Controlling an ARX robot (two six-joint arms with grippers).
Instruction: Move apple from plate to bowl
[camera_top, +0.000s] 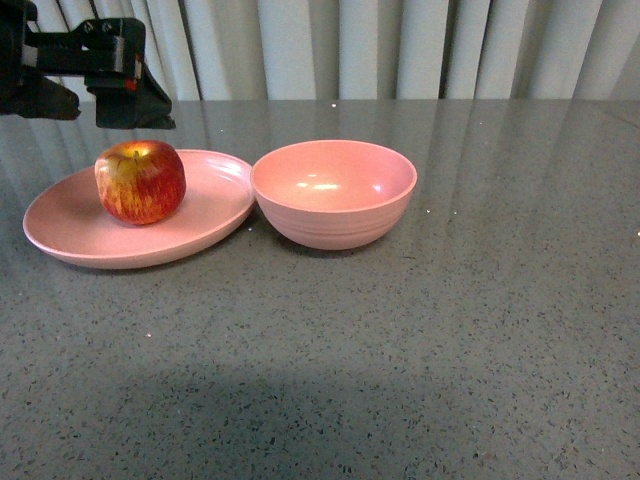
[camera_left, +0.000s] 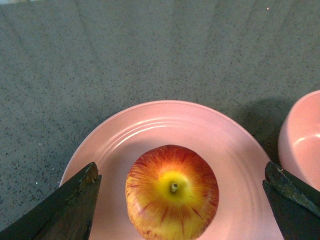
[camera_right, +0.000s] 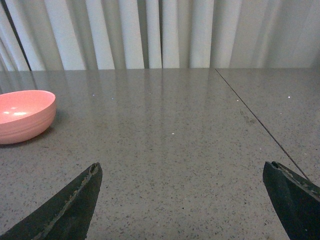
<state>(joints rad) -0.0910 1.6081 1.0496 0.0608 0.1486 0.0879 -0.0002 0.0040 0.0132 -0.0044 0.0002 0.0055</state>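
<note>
The red apple (camera_top: 140, 181) with yellow streaks sits upright on the shallow pink plate (camera_top: 60, 232) at the left of the table. The deep pink bowl (camera_top: 333, 192) stands right beside the plate, empty. My left gripper (camera_top: 135, 110) hangs open above and just behind the apple. In the left wrist view the apple (camera_left: 171, 200) lies between the gripper's (camera_left: 182, 192) wide-open jaws, stem up, on the plate (camera_left: 125, 135), with the bowl's (camera_left: 302, 140) edge at the side. My right gripper (camera_right: 182, 190) is open and empty over bare table; the bowl (camera_right: 22, 115) shows far off.
The grey speckled table (camera_top: 480, 330) stretches to the front and right. Pale curtains (camera_top: 400, 45) hang behind the table's far edge. A seam (camera_right: 255, 120) runs across the tabletop in the right wrist view.
</note>
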